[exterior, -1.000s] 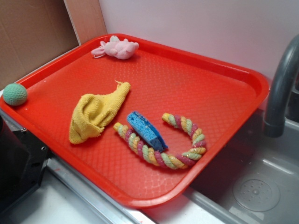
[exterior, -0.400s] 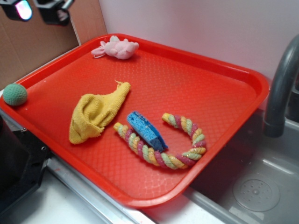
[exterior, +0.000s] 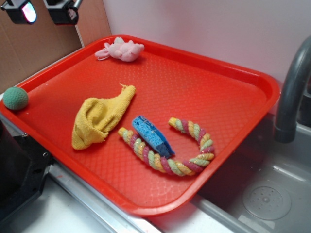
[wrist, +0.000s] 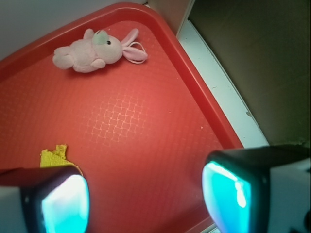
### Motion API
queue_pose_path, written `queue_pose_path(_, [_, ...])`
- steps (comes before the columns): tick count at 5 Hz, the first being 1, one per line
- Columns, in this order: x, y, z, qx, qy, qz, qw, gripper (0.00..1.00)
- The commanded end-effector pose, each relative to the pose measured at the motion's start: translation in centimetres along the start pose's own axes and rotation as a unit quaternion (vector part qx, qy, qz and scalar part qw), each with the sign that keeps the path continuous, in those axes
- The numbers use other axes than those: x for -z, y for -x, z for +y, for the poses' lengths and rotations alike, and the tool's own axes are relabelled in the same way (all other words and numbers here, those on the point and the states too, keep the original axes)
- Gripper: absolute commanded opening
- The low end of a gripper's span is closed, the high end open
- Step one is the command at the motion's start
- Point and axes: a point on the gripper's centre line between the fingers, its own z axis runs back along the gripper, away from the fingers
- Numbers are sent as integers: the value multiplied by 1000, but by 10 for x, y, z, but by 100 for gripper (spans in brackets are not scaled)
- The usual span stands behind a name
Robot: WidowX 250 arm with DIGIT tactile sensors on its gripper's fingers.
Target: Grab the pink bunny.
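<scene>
Overhead, the gripper [exterior: 44, 10] hung high over the left side of the red tray [exterior: 233, 97], jaws spread wide and holding nothing. The pink bunny [exterior: 121, 50] lay on its side in the tray's far corner, close against the rim, well apart from the fingers [wrist: 63, 201]. My judgement: travel across to the corner, descend straight over the body, and close across its middle, minding the rim. Nothing blocked that path; the yellow cloth [exterior: 99, 116], rope toy [exterior: 170, 148], blue sponge [exterior: 151, 136] and green ball [exterior: 15, 98] all sat elsewhere.
</scene>
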Motion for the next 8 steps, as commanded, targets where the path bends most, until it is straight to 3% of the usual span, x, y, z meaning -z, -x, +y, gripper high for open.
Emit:
queue_pose_path(1, [16,-39,15,-143,62,-31,987,100])
queue_pose_path(2, [43,-71,12,-271,90,-38,958,100])
queue_pose_path(3, [64,-90,19,-387,74,-52,917,100])
queue_pose_path(4, [83,-102,15,-434,32,-72,898,100])
queue_pose_path(6, [117,-111,3,-419,-19,-53,906,100])
queue_pose_path(7, [124,-115,-13,-383,-49,-38,922,100])
queue_pose_path(8, [130,-111,-18,-350,-53,-5,935,0])
